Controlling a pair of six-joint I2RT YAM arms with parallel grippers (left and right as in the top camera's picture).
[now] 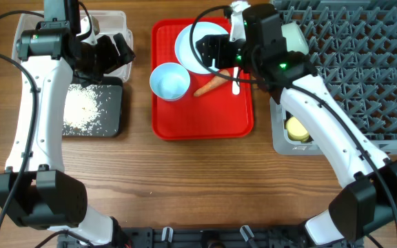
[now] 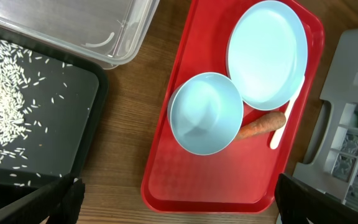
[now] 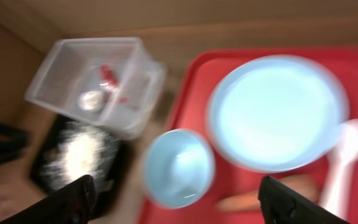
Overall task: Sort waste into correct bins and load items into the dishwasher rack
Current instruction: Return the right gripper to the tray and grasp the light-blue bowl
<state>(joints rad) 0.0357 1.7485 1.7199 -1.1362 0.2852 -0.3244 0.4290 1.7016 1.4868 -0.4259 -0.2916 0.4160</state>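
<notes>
On the red tray a pale-blue plate [image 1: 188,43] [image 2: 267,53] [image 3: 278,112] lies beside a light-blue bowl [image 1: 169,81] [image 2: 205,113] [image 3: 179,167]. An orange carrot [image 1: 211,85] [image 2: 263,124] and a white spoon [image 1: 236,79] [image 2: 288,115] lie next to them. My right gripper [image 1: 216,52] [image 3: 182,205] hovers open over the plate's near rim, holding nothing. Open and empty too, my left gripper [image 1: 116,52] [image 2: 179,205] hangs by the clear tub [image 1: 26,27] [image 3: 98,81], which holds a red wrapper [image 3: 109,78] and a white scrap [image 3: 92,98]. Rice covers the black tray [image 1: 112,127] [image 2: 73,93].
The grey dishwasher rack [image 1: 350,62] [image 2: 347,143] fills the right side, with a yellow cup [image 1: 296,128] at its near left corner and a pale-green bowl [image 1: 293,34] partly behind my right arm. The red tray [image 1: 205,120] [image 2: 216,180] sits mid-table. The right wrist view is blurred.
</notes>
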